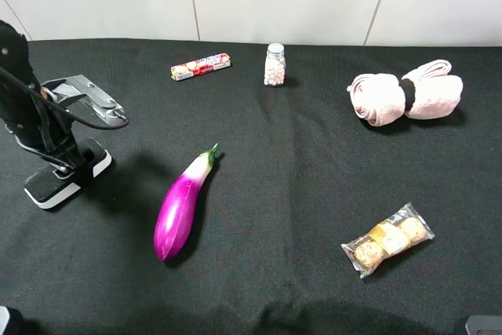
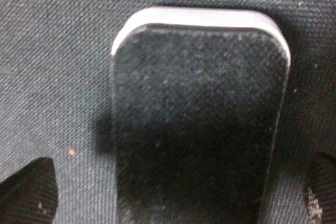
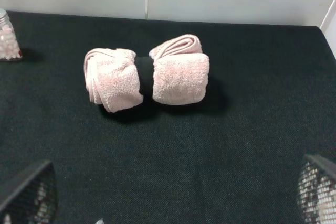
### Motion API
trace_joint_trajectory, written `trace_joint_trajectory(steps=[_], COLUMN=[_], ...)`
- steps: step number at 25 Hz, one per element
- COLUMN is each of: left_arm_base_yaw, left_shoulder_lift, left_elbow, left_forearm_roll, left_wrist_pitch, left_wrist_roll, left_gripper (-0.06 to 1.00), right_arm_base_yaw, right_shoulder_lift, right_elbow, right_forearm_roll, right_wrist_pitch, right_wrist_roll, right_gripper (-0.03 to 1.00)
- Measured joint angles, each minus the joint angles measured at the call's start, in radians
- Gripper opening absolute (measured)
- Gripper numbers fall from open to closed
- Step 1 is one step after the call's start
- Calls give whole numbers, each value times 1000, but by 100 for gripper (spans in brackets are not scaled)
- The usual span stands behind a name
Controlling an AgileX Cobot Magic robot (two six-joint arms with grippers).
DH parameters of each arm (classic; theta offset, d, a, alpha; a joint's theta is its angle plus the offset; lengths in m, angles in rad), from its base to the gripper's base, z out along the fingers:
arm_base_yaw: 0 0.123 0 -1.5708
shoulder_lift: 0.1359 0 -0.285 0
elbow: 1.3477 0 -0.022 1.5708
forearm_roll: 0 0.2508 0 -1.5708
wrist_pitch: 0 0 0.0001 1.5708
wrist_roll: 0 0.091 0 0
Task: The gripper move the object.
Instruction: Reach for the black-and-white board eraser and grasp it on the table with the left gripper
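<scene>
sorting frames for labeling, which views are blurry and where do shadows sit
Left wrist view: soft, grainy, the object fills it, partly in dark shadow. Exterior high view: sharp, evenly lit, the eggplant crisp. Right wrist view: clear, shadow under the towel roll.

1. The surface (image 1: 298, 178) is covered all over in black cloth.
2. Far left lies a flat black-topped block (image 1: 47, 187) with a white base.
3. Left of the middle lies a purple eggplant (image 1: 179, 211), stem pointing to the back.
4. At the back lie a red sweet packet (image 1: 201, 66) and, near it, an upright small jar (image 1: 274, 65) of pale pellets.
5. Back right lies a rolled pink towel (image 1: 427, 96) with a black band.
6. Front right lies a clear-wrapped snack packet (image 1: 388, 239), well apart from the rest.
</scene>
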Motion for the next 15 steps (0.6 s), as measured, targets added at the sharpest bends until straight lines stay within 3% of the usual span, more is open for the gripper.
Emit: trace_joint_trajectory(steps=[8,15], left_arm_base_yaw=[0,0], left_shoulder_lift=[19,60], left_elbow=[42,43], left_forearm_roll=[0,-6], left_wrist_pitch=[-88,-105], left_wrist_roll=[0,7], left_gripper=[99,98], right_arm_base_yaw=[0,0], right_shoulder_lift=[0,0], right_elbow=[0,0], right_forearm_roll=[0,0], right_wrist_pitch=[0,0], right_wrist_roll=[0,0], right_gripper=[69,69])
